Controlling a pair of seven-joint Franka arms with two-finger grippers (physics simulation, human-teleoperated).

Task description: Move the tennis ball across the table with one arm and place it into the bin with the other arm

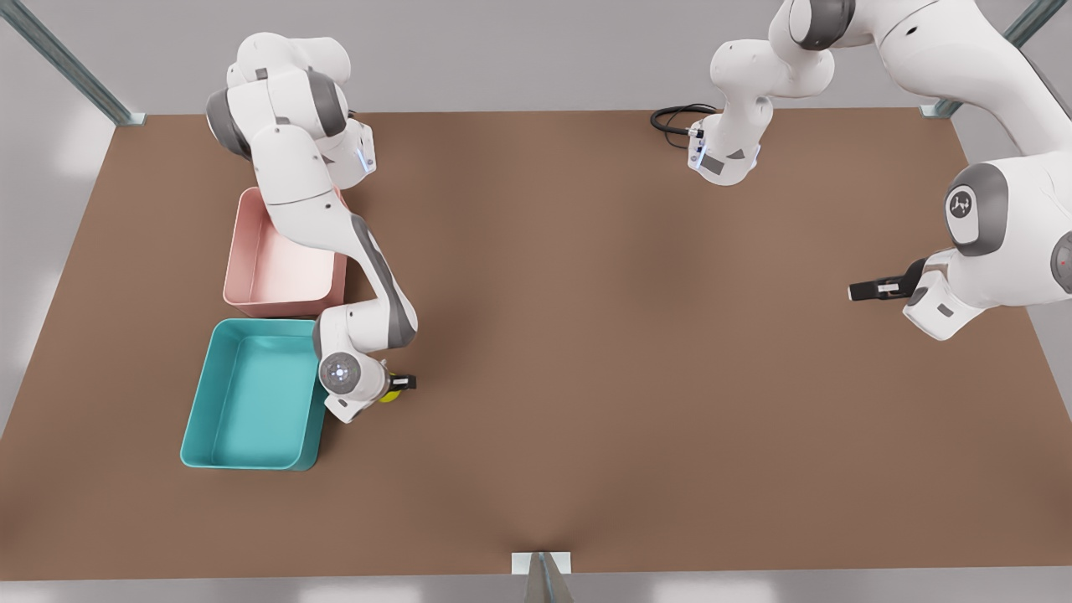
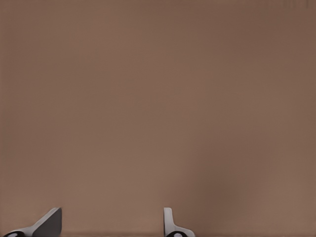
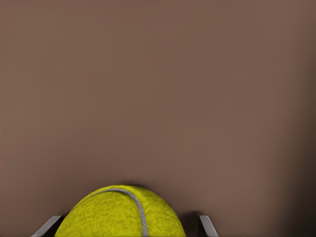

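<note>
Two glossy white arms with rounded shells, grey bands at the joints, dark finger tips, a round lit disc behind one gripper, a small logo on a grey cap

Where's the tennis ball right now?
In the front view's left half, the tennis ball sits between the right gripper's fingers, just right of the teal bin.

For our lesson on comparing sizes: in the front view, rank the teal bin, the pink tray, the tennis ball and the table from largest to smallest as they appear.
1. table
2. teal bin
3. pink tray, partly hidden by an arm, so less sure
4. tennis ball, mostly hidden by the right gripper
</note>
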